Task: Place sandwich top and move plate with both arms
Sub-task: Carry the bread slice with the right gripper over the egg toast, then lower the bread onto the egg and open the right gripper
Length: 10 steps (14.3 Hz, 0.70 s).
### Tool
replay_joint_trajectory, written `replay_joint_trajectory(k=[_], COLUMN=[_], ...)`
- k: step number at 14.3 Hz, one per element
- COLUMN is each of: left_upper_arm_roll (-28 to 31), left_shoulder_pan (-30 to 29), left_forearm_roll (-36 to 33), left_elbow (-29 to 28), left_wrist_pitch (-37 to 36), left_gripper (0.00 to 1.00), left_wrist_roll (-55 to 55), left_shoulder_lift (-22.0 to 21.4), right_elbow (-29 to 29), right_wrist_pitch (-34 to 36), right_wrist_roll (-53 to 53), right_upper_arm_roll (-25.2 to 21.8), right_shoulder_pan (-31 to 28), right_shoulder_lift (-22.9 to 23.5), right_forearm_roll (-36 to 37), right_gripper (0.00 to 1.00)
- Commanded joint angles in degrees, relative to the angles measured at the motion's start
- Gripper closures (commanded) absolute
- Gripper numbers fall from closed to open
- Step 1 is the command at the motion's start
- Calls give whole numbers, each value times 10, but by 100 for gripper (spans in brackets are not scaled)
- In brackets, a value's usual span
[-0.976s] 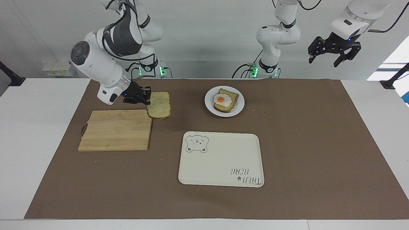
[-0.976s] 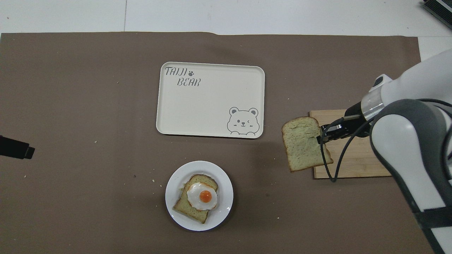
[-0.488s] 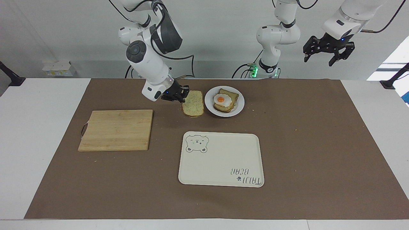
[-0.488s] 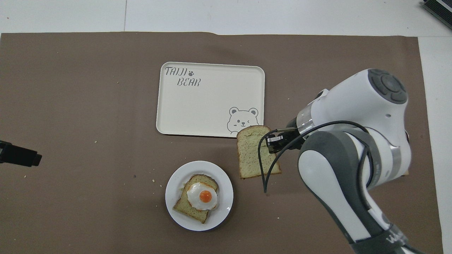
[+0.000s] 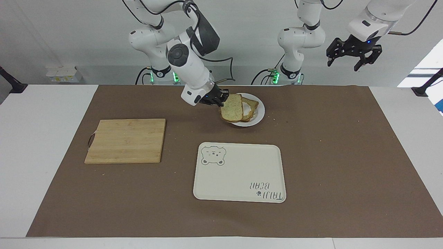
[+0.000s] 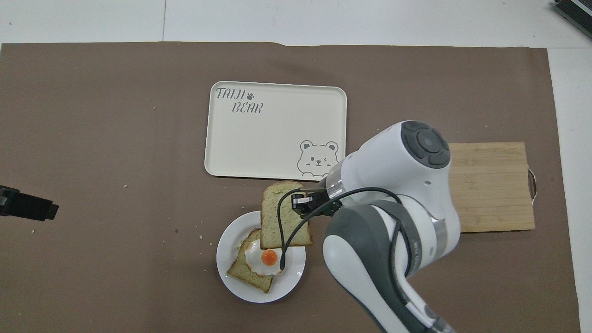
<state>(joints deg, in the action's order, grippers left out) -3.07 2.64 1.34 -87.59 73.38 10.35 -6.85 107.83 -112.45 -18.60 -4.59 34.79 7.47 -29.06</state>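
The sandwich top [image 5: 231, 108], a pale speckled slice, is held by its edge in my right gripper [image 5: 223, 98] and hangs tilted over the plate's [image 5: 259, 116] side toward the right arm's end. In the overhead view the slice [image 6: 277, 217] overlaps the plate's rim [image 6: 286, 289] and part of the egg bread [image 6: 249, 273]. The fried egg [image 6: 267, 258] shows in the overhead view and partly in the facing view. Whether the slice touches the egg bread I cannot tell. My left gripper [image 5: 353, 57] waits open, high above the left arm's end of the table; its tip shows in the overhead view [image 6: 27, 208].
A cream bear-print tray [image 5: 238, 173] lies farther from the robots than the plate; it also shows in the overhead view [image 6: 273, 134]. A wooden cutting board [image 5: 126, 140] lies toward the right arm's end [image 6: 495, 185]. Brown paper covers the table, with a few crumbs.
My right gripper has carried the slice from beside the cutting board across the mat to over the plate. The left gripper has shifted only slightly, up high.
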Motion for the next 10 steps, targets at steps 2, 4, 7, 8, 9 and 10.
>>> replay_joint_trajectory(k=[2, 4, 7, 8, 9, 10], left_upper_arm_roll=[3, 4, 4, 4, 4, 4], left_shoulder_pan=[4, 4, 4, 4, 4, 4], left_forearm_roll=[5, 5, 5, 5, 5, 5], left_elbow=[-20, -20, -20, -20, -20, -20], left_wrist_pitch=[3, 2, 2, 2, 2, 2], left_gripper=[0, 0, 0, 0, 0, 0], left_wrist_roll=[-7, -6, -6, -6, -6, -6], left_shoulder_lift=[-17, -17, -17, -17, -17, -17], right_elbow=[25, 31, 56, 64, 70, 76], right_wrist_pitch=[-43, -59, -82, -94, -97, -98], right_wrist_roll=[-7, -11, -7, -7, -1, 6], right_upper_arm_roll=[-2, -2, -2, -2, -3, -3], right_shoulder_pan=[44, 69, 93, 96, 96, 96], right_shoulder_lift=[24, 42, 50, 50, 51, 51], right_forearm_roll=[-30, -30, -30, -30, -30, -30], right_gripper=[100, 100, 100, 100, 100, 100])
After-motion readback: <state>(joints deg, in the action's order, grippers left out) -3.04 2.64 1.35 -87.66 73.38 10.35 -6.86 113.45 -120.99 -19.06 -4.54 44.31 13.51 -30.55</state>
